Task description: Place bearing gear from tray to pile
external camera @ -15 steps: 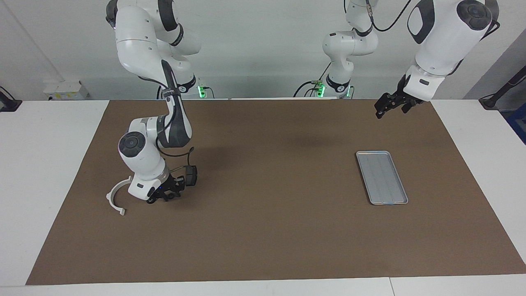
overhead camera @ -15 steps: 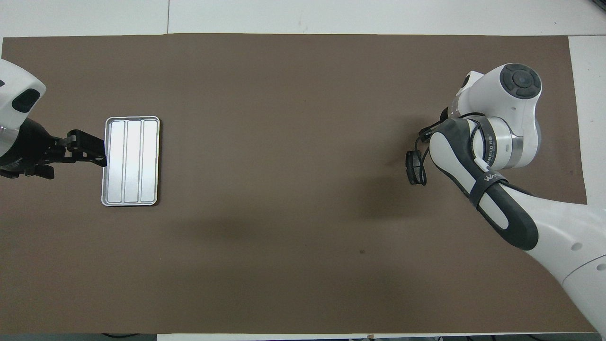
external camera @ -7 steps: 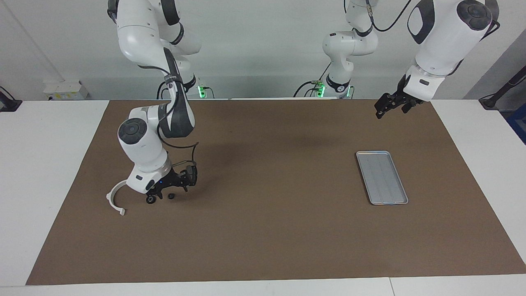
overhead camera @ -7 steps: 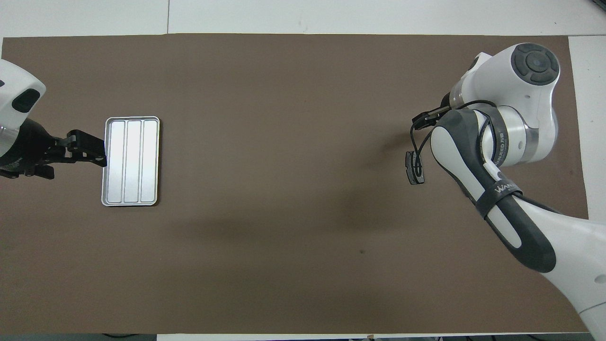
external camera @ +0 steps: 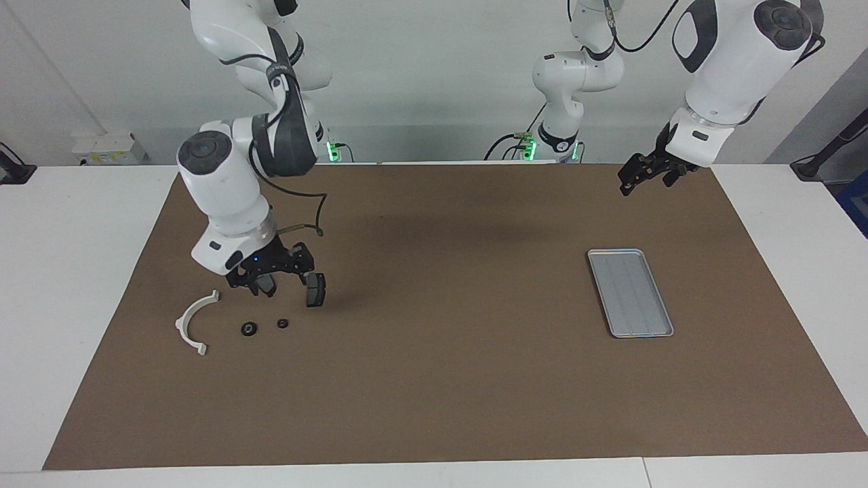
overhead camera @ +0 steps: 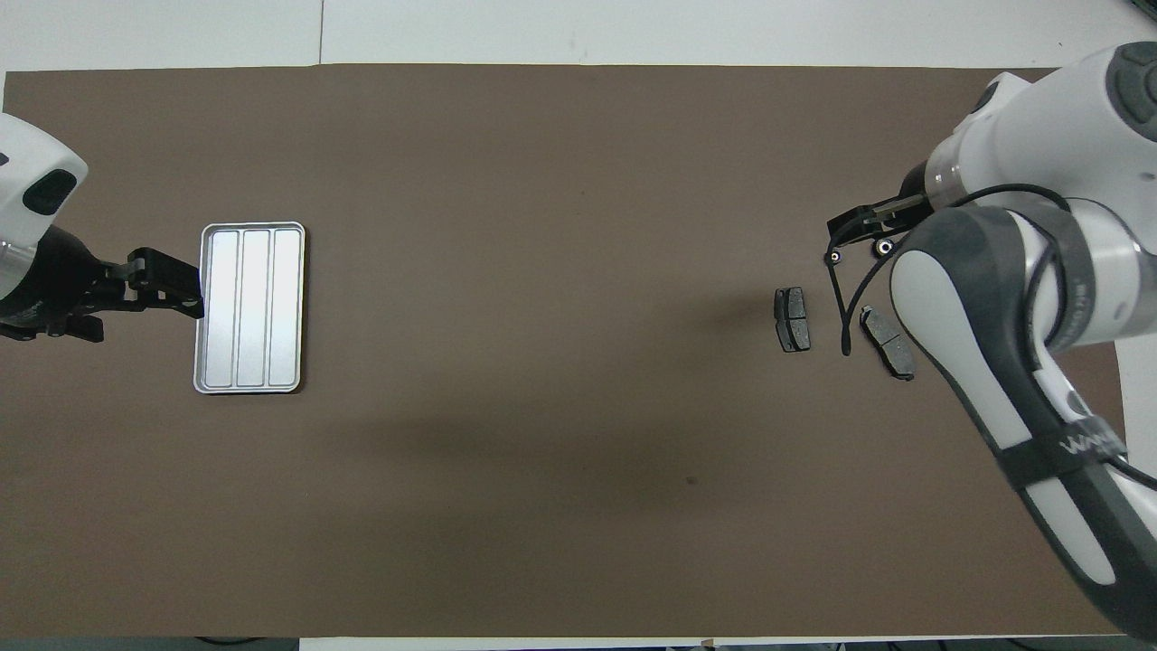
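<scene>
Facing view: bearing gear [external camera: 249, 329] lies under right end effector [external camera: 271, 274].

Both end effectors [external camera: 271, 276] [external camera: 644, 177] open, raised

bracket [external camera: 192, 322]: hidden under the right arm in the overhead view
pad [external camera: 266, 285]: partly covered by the right tool [external camera: 270, 279] in the facing view
gears [external camera: 249, 329]: too small to tell teeth or bore
left arm [overhead camera: 32, 244]: cut off by the overhead view's edge
right arm [overhead camera: 1012, 298]: cut off at the corner
</scene>
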Controlling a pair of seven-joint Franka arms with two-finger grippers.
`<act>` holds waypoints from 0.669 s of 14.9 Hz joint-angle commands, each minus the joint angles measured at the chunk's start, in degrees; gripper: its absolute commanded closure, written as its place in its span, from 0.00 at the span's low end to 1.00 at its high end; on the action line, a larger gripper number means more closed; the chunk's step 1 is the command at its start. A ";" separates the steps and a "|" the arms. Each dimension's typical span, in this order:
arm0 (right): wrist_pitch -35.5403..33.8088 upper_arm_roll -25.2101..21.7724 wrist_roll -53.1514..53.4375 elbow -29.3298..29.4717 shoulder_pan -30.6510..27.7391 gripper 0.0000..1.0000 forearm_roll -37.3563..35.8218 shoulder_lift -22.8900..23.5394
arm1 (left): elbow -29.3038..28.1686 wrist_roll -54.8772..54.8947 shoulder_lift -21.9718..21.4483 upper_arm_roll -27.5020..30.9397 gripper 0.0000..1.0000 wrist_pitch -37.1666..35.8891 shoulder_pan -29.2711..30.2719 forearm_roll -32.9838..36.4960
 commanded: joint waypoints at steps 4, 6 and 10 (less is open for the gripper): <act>-12.15 0.10 0.86 2.03 -2.43 0.00 -1.31 -5.76 | -0.18 -0.11 -0.49 0.30 0.00 0.28 -0.28 1.04; -13.57 0.10 0.60 2.55 -3.65 0.00 -1.22 -6.83 | -0.18 -0.11 -0.49 0.30 0.00 0.28 -0.28 1.04; -15.68 -0.34 0.25 3.79 -4.54 0.00 -0.17 -7.70 | -0.18 -0.11 -0.49 0.30 0.00 0.28 -0.28 1.04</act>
